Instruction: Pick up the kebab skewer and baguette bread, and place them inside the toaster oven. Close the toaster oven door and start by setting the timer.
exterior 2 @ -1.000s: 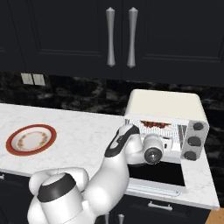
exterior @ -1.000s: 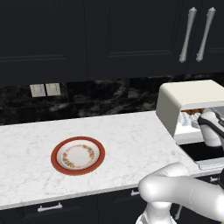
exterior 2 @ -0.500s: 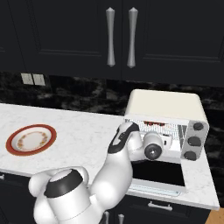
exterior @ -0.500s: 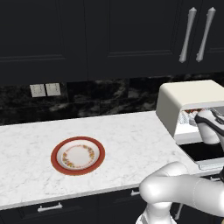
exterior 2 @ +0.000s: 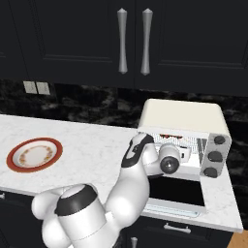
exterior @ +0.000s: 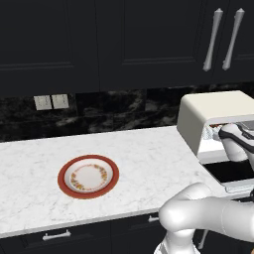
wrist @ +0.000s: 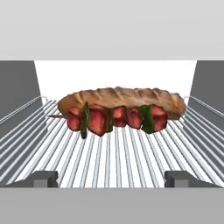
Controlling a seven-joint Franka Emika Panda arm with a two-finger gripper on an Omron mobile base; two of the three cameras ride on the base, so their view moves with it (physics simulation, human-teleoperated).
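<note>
Loading step appears complete. Kebab skewer (wrist: 117,118) and baguette bread (wrist: 122,99) both lie on the wire rack (wrist: 109,162) inside the toaster oven (exterior 2: 183,118), which stands at the right end of the counter (exterior: 149,163). The loaf lies crosswise toward the rear wall of the cavity; the skewer lies parallel, just in front of it and touching or nearly touching its crust.

Gripper (wrist: 112,180) is at the oven mouth with jaws spread wide and nothing between them; both items are released.

Toaster oven door (exterior 2: 174,191) hangs fully down, flat at the front edge of the counter. The plate (exterior: 88,176) toward the left of the counter carries no food.

Judgement: next is to draw the hand clear of the cavity, get under the lowered door's front edge and swing it up shut. The timer knob (exterior 2: 219,140) on the right-hand panel follows.
</note>
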